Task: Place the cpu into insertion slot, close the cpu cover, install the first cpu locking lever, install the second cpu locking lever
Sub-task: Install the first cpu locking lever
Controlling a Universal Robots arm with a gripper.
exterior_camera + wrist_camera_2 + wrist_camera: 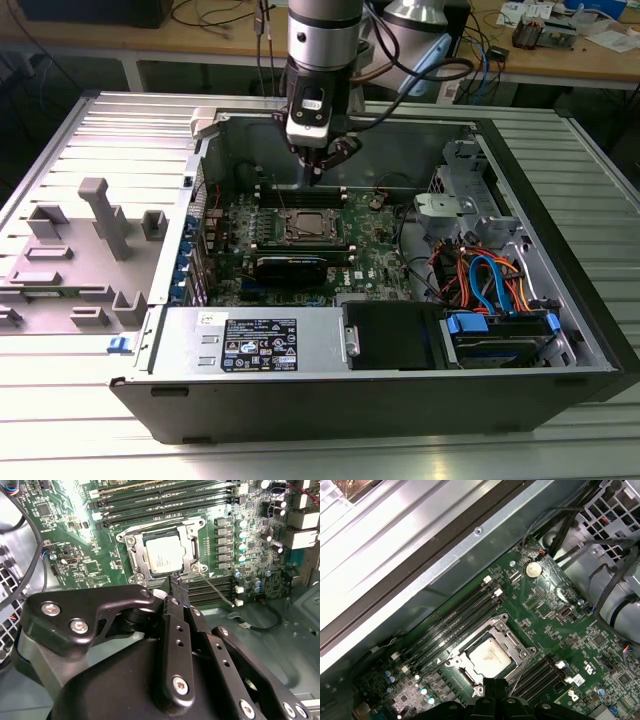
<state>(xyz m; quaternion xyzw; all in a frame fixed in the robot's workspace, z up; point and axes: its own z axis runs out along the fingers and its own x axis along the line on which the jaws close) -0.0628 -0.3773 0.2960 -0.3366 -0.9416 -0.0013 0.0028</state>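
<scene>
Gripper [314, 178] hangs upper-middle in the exterior view, fingers pinched together with nothing visible between them, tip just behind the insertion slot [308, 226]. The cpu [163, 555] sits flat in there, silver top up. It's square, so no real long axis, edges parallel to the memory slots [165, 497]. The cpu cover [191, 545] is down around it. A thin wire lever [216, 587] sticks out near the tip. Cables [490, 280] bunch at the exterior view's right.
</scene>
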